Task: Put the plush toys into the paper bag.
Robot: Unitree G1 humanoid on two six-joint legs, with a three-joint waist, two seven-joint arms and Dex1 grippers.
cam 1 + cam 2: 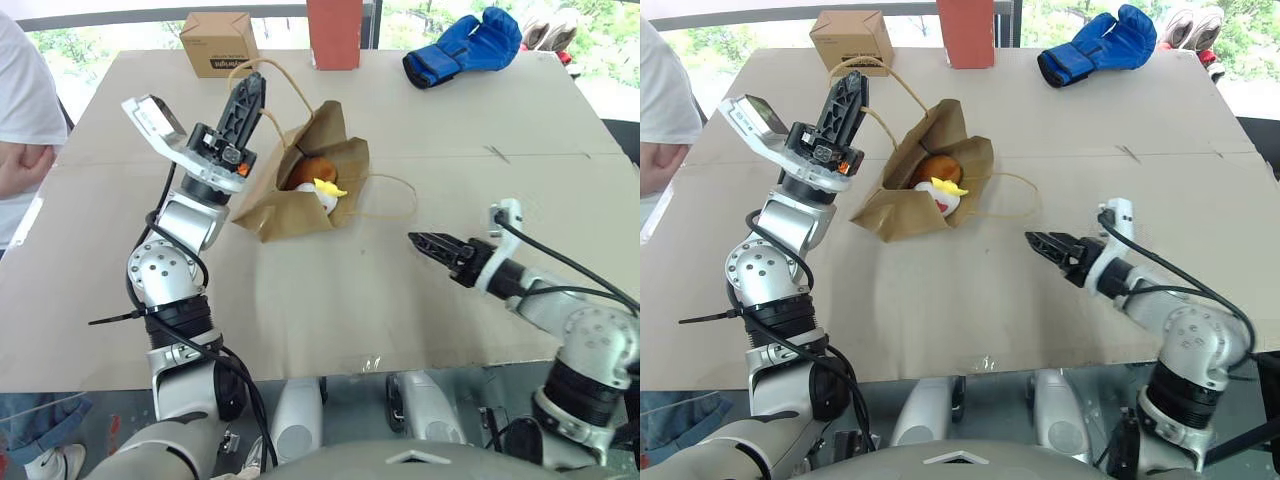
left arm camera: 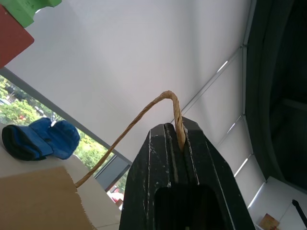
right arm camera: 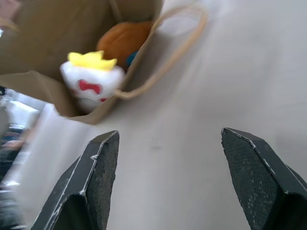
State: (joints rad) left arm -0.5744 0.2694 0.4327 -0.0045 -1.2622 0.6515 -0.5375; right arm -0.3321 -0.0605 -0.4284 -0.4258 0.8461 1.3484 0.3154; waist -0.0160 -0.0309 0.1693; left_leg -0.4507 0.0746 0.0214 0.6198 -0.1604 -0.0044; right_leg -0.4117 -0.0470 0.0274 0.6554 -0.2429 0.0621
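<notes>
A pale cardboard-covered tabletop [image 1: 350,300] carries the paper bag [image 1: 290,205], lying open with both plush toys [image 1: 318,183] in its mouth. The left gripper [image 1: 248,95], above the bag, pinches one handle [image 2: 144,115]. The right gripper [image 1: 425,243], beside the bag, has jaws spread and empty. Beyond the bag lie a cardboard box [image 1: 218,43] and a blue boxing glove [image 1: 462,46], with bright windows behind.

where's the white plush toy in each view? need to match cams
Left eye view: white plush toy in the paper bag mouth, centre.
Right eye view: same, just left of centre.
Left wrist view: not in it.
Right wrist view: upper left, inside the bag.
Shared landmark: orange plush toy right beside it.
</notes>
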